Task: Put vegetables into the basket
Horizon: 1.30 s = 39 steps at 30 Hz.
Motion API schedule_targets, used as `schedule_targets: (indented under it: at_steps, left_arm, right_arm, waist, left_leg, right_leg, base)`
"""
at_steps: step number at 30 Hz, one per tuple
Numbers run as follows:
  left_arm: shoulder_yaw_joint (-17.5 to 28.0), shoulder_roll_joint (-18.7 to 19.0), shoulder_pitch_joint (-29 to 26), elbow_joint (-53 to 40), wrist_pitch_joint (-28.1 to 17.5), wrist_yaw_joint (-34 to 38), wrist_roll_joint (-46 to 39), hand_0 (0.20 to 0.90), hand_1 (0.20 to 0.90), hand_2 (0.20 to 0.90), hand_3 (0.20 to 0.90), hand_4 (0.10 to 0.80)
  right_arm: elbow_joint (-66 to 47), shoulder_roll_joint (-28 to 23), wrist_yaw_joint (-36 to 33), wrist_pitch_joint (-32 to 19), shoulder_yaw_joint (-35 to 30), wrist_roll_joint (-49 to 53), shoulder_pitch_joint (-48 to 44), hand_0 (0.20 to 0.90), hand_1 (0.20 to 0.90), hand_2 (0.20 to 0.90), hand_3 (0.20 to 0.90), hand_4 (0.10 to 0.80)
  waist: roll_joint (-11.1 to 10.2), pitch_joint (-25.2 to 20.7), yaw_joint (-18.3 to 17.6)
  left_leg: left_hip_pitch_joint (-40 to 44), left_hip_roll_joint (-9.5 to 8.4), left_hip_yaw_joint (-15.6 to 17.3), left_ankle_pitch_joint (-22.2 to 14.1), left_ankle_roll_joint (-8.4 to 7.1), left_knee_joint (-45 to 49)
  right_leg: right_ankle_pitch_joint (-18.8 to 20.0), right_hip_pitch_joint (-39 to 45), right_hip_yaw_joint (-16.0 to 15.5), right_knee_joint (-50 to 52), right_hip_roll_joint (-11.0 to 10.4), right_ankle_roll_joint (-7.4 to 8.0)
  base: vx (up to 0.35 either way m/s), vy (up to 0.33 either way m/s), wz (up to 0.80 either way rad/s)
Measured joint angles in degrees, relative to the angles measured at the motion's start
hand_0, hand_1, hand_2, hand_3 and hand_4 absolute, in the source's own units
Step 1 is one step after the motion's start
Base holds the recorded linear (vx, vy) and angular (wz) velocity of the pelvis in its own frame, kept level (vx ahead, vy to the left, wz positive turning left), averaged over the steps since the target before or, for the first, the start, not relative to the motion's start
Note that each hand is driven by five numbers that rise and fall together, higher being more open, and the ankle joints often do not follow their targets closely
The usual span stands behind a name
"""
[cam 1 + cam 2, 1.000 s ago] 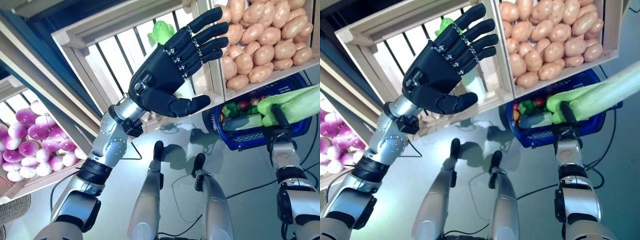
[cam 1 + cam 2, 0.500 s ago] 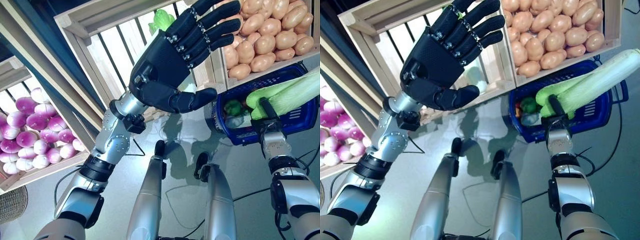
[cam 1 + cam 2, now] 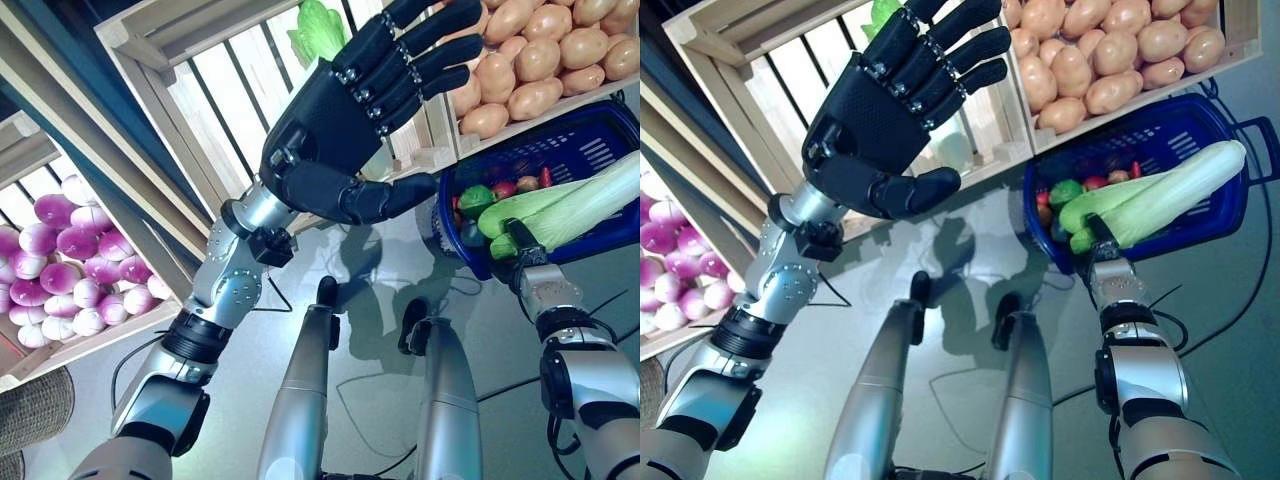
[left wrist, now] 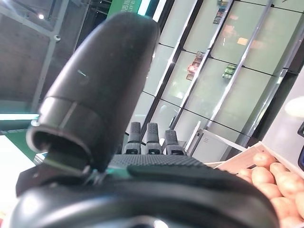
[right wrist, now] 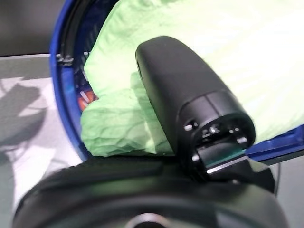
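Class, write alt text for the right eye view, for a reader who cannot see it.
The robot's right hand grips a long pale-green leafy vegetable lying across a blue plastic basket of small vegetables. Its black left hand is raised open before a slatted wooden crate, beside a crate of brown potatoes.

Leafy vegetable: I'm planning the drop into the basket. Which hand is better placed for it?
Right. The right hand already grips the leafy vegetable over the blue basket; the left hand is open, empty, raised by the crates.
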Motion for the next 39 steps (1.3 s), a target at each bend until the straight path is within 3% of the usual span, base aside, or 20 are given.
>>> schedule_targets:
  at_steps: [9,14,21,33,36,39]
  left_arm:
    - [-0.14,-0.53,-0.02,-0.4,-0.02,0.79,0.0,0.9,0.9,0.9,0.9,0.8]
    - [-0.8,-0.7,-1.18,-1.1,-0.08,2.31,0.0,0.9,0.9,0.9,0.9,0.8]
    - [-1.04,-1.12,-2.17,-1.1,-0.09,2.74,0.0,0.9,0.9,0.9,0.9,0.8]
    - [-3.3,-1.25,-2.22,-1.09,-1.3,2.7,0.0,0.9,0.9,0.9,0.9,0.8]
    - [-3.38,-1.26,-2.22,-1.02,-1.79,2.65,0.01,0.9,0.9,0.9,0.9,0.8]
    - [-3.28,-1.19,-2.22,-1.01,-2.28,2.48,0.0,0.9,0.9,0.9,0.9,0.8]
  right_arm:
    - [0.1,0.0,-2.91,-0.52,0.01,0.26,-1.09,0.9,0.9,0.9,0.9,0.8]
    - [0.39,-0.17,-9.59,-1.19,0.65,-13.94,-3.78,0.9,0.9,0.9,0.9,0.8]
    - [2.4,-0.39,-12.24,-2.49,2.73,-23.17,-5.93,0.9,0.9,0.9,0.9,0.8]
    - [2.77,-1.13,-29.82,-2.24,9.68,-51.71,-8.37,0.9,0.9,0.9,0.9,0.8]
    - [2.42,-2.71,-29.82,-2.11,11.13,-47.2,-10.02,0.9,0.9,0.9,0.9,0.8]
    - [3.91,-3.31,-22.78,-3.76,6.76,-31.72,-10.39,0.9,0.9,0.9,0.9,0.8]
  waist:
    - [0.05,0.0,-0.13]
    - [0.05,0.0,-0.11]
    - [0.05,0.0,0.01]
    - [0.07,0.0,-0.03]
    - [0.09,-0.01,-0.15]
    - [0.12,-0.03,0.15]
  left_leg:
    - [-0.23,0.01,0.0,0.0,-0.01,-0.02]
    - [-0.39,0.01,0.0,-0.01,-0.03,-0.01]
    - [-0.46,0.08,0.02,-0.07,-0.03,-0.27]
    - [-0.56,0.36,0.4,-0.29,0.41,-1.02]
    - [-0.6,0.69,0.65,-0.39,0.49,-1.1]
    - [-0.57,0.93,0.7,-0.39,0.48,-1.38]
  right_leg:
    - [-0.05,-0.26,0.06,0.16,0.07,-0.04]
    - [-0.07,-0.4,0.06,0.06,0.07,-0.05]
    - [-0.05,-0.41,0.0,-0.39,0.13,-0.06]
    - [0.23,-0.39,-0.06,-1.69,0.29,-0.13]
    - [0.28,-0.38,-0.02,-2.05,0.43,-0.11]
    - [0.3,-0.34,-0.04,-2.35,0.69,-0.13]
  base:
    - [-0.013,0.001,0.0]
    - [-0.003,0.02,0.0]
    - [-0.004,0.009,0.0]
    - [0.001,0.004,-0.01]
    - [0.013,0.008,-0.04]
    - [0.0,0.0,0.0]
